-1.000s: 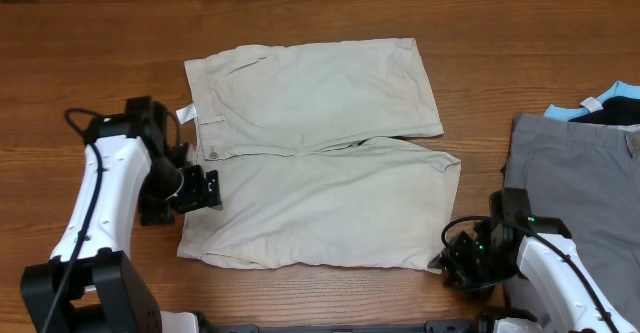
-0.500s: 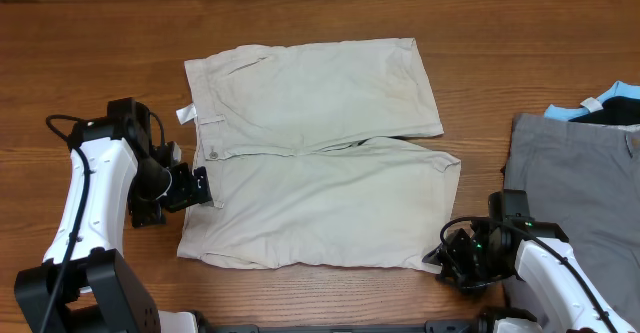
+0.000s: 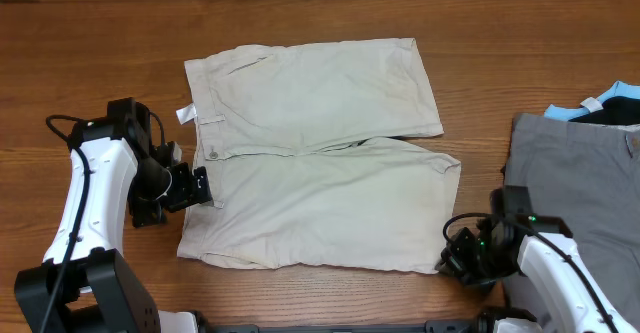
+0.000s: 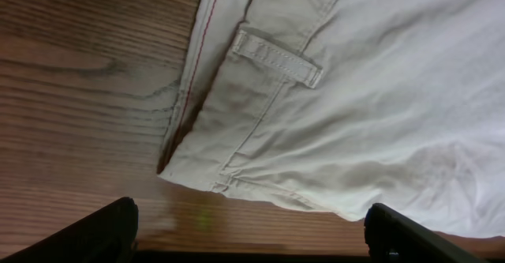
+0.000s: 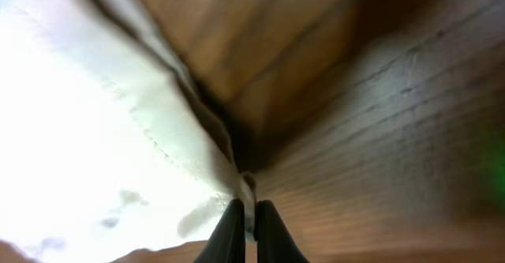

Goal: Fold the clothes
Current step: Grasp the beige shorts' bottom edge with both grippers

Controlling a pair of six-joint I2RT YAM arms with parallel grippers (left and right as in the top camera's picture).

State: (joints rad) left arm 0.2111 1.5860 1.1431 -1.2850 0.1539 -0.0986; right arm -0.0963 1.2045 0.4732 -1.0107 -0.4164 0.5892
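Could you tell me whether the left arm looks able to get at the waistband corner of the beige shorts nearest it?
Probably yes: its open fingers sit right beside that corner of the shorts, with only bare table between.

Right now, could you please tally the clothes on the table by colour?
Beige shorts: 1
Grey garment: 1
Black and light-blue garment: 1
Total: 3
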